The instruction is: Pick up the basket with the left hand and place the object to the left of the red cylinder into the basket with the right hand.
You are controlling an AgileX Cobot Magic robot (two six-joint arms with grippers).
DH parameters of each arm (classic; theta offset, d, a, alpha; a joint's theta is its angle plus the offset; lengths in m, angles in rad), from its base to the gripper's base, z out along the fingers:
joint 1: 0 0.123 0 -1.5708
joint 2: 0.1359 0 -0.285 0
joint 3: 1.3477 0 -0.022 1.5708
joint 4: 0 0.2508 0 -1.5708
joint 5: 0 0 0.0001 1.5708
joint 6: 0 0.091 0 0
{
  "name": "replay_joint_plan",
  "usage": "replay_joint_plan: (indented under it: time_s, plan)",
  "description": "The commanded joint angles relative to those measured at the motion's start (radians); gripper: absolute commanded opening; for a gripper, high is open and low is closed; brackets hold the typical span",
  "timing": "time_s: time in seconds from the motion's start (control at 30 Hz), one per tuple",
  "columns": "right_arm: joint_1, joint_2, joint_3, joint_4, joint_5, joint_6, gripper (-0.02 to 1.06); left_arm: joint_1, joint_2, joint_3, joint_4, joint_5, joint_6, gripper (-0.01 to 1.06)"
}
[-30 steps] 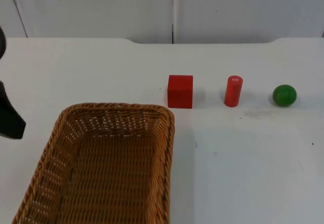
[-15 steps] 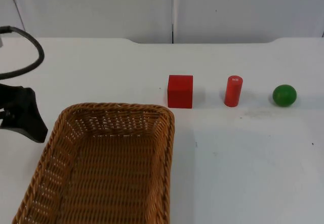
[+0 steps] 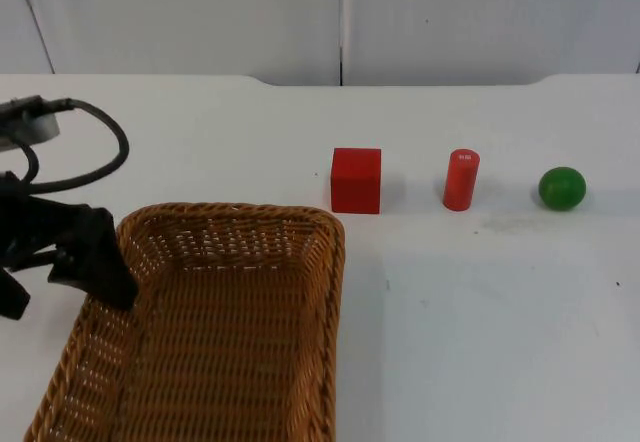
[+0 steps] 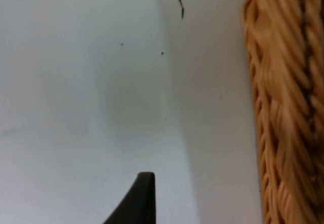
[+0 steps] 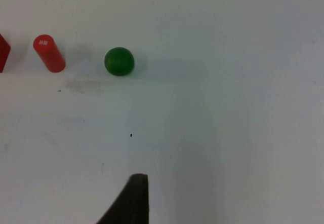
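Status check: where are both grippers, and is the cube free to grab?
Left gripper at the basket left rim, not gripping yet. Right gripper waiting above bare table near the green ball. Red cube stands alone left of the red cylinder, unobstructed.

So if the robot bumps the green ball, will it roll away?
Probably. The green ball looks round and sits free on the flat white table, so a nudge would likely send it rolling. It looks smooth, maybe slippery for the right gripper.

A tan-brown woven wicker basket (image 3: 215,332) sits on a white bench (image 3: 480,322). Beyond it are a red cube (image 3: 356,180), a red cylinder (image 3: 461,179) and a green ball (image 3: 562,188). The left end effector (image 3: 95,262) is black.
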Motion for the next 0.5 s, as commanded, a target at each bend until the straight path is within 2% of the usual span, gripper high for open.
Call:
replay_joint_plan:
  time_s: [0.0, 0.1, 0.47]
  plan:
    - [-0.006, 0.000, -0.008, 0.004, 0.000, -0.012, 1.05, -0.007, 0.024, -0.005, -0.021, -0.018, 0.011, 1.05]
    - [-0.006, 0.000, -0.008, 0.004, 0.000, -0.012, 1.05, -0.010, 0.039, -0.005, -0.021, -0.025, 0.011, 1.05]
    - [-0.006, 0.000, -0.008, 0.004, 0.000, -0.012, 1.05, -0.088, 0.098, 0.000, -0.014, -0.131, -0.035, 1.05]
